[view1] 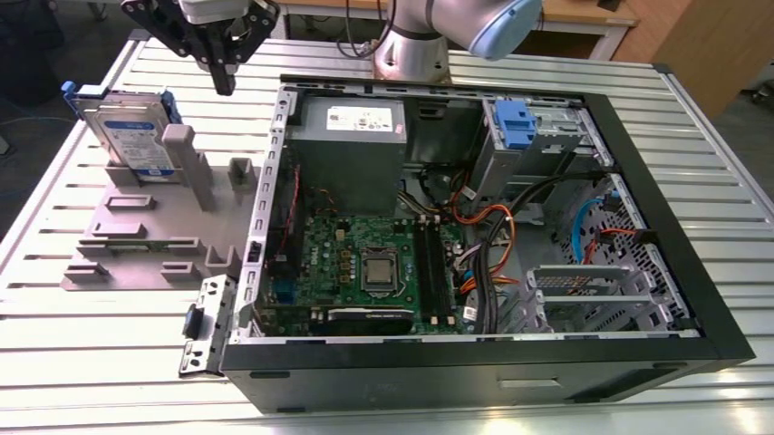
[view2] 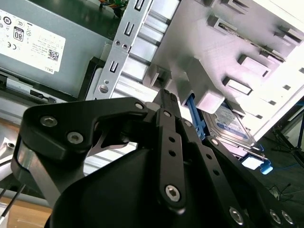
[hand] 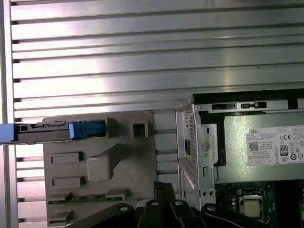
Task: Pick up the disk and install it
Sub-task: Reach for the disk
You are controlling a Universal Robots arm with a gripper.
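My fingers (view1: 224, 83), pressed together on nothing, hang over the table (view1: 97, 362) near the grey holder (view1: 145, 240), where the disk (view1: 127, 131) stands on edge in its slot beside the open computer case (view1: 677, 236), apart from me.

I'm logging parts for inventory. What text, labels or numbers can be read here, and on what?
White sticker on the grey power supply: "DELL", an 80 PLUS badge and other symbols; fine print too small to read reliably.
Label on the disk: print too small to read.
Motherboard: markings too small to read.
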